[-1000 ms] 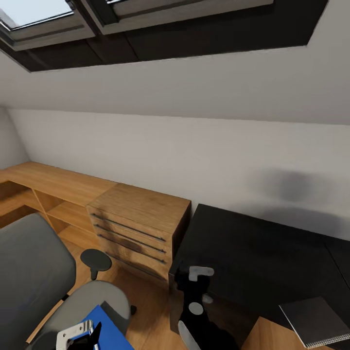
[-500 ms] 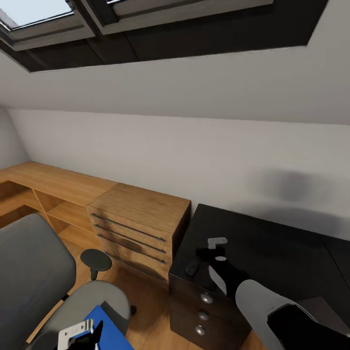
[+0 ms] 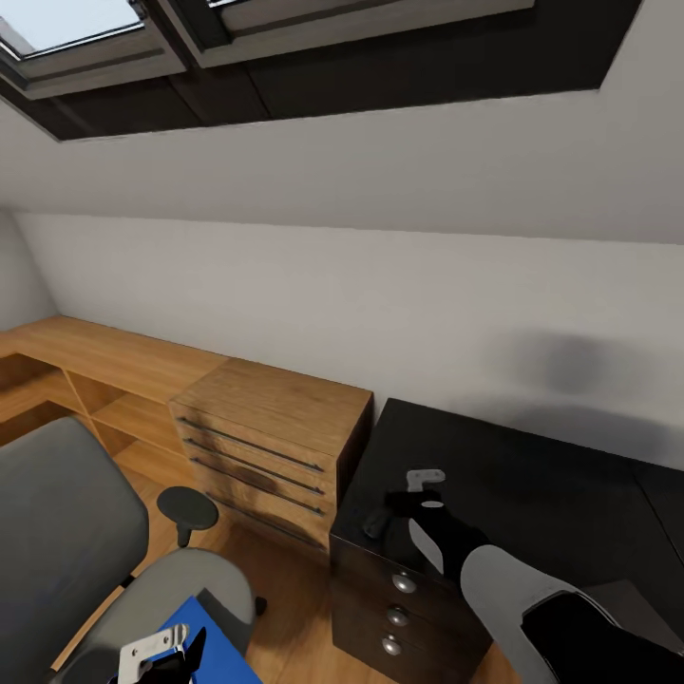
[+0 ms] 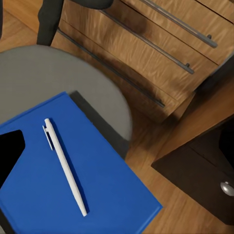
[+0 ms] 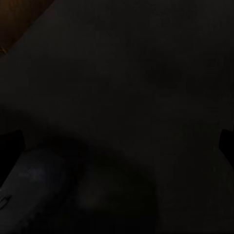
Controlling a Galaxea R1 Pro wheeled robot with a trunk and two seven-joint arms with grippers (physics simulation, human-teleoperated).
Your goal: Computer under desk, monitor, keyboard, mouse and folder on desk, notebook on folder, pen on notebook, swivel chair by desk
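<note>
The blue folder (image 4: 102,185) lies on the grey seat (image 4: 73,83) of the swivel chair (image 3: 57,532), and a white pen (image 4: 63,165) rests on the folder. My left gripper (image 3: 160,654) hovers just above the folder (image 3: 223,651), open with nothing in it; one black finger (image 4: 9,151) shows beside the pen. My right gripper (image 3: 401,499) reaches over the near left corner of the black desk (image 3: 532,475) with its fingers apart. The right wrist view is almost black, with a dim rounded shape (image 5: 34,190) I cannot identify. The notebook (image 3: 635,597) is mostly hidden behind my right arm.
A wooden drawer unit (image 3: 275,446) stands between the chair and the desk, with low wooden shelves (image 3: 85,370) to its left. The desk has black drawers with round knobs (image 3: 404,582). A sloped wall with skylights (image 3: 85,38) rises behind it all. Wooden floor (image 4: 161,136) lies between chair and desk.
My right arm swung up from beside the desk drawers and forward over the desk corner, covering the notebook. The left gripper sank slightly toward the folder.
</note>
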